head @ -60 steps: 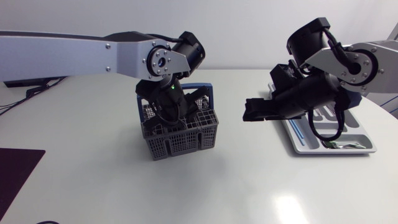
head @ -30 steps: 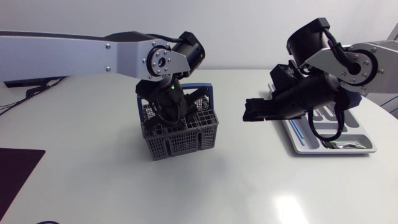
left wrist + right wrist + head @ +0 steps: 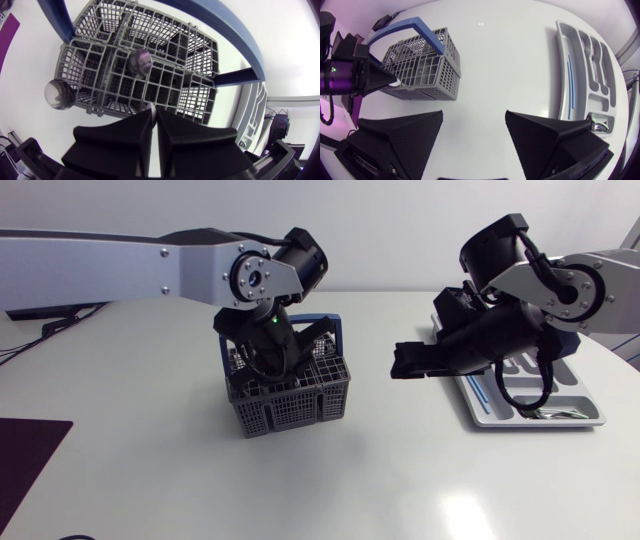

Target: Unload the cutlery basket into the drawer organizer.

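White table point(image 3: 150, 470), cutlery basket point(image 3: 290, 405) mid-table | left end effector point(image 3: 152, 117) straight down into it, pinched almost closed on a thin cutlery piece point(image 3: 151, 107) standing on end | right end effector point(image 3: 474, 114) gaping, empty, nearer the drawer organizer point(image 3: 563, 70) by the right edge | handover looks likely

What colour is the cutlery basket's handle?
The handle is blue, clearest in the left wrist view.

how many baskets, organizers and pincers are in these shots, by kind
cutlery basket: 1
drawer organizer: 1
pincers: 2 (left pincer, right pincer)
total: 4
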`<state>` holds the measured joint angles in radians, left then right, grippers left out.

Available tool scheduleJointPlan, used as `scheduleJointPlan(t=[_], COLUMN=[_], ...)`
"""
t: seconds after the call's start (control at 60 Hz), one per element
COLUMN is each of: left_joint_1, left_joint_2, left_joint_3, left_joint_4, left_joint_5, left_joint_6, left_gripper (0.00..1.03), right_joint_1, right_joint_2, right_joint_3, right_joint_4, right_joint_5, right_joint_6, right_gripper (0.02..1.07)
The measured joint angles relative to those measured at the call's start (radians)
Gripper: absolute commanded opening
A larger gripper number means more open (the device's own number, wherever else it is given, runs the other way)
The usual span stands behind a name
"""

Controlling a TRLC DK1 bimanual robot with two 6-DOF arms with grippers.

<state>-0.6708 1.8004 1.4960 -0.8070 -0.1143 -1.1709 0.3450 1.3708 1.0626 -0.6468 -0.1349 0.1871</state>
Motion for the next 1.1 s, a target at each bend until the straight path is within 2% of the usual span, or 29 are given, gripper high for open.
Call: scheduleJointPlan(t=[0.767, 1.1], left_joint_1=[-0.011, -0.050], left_joint_2=[-0.151, -0.224], left_joint_3=[-0.022, -0.045], left_joint_4=[-0.001, 0.011], left_joint_5=[-0.032, -0.087], left_joint_6=[0.000, 0.001], left_gripper=[0.04, 0.04], right_joint_1=[0.014, 0.033], right_joint_2=[-0.013, -0.030], right_joint_3=[-0.003, -0.018], right_joint_4=[0.000, 0.000], right_joint_5=[0.000, 0.001], right_joint_6=[0.000, 0.000], right_gripper=[0.92, 0.92])
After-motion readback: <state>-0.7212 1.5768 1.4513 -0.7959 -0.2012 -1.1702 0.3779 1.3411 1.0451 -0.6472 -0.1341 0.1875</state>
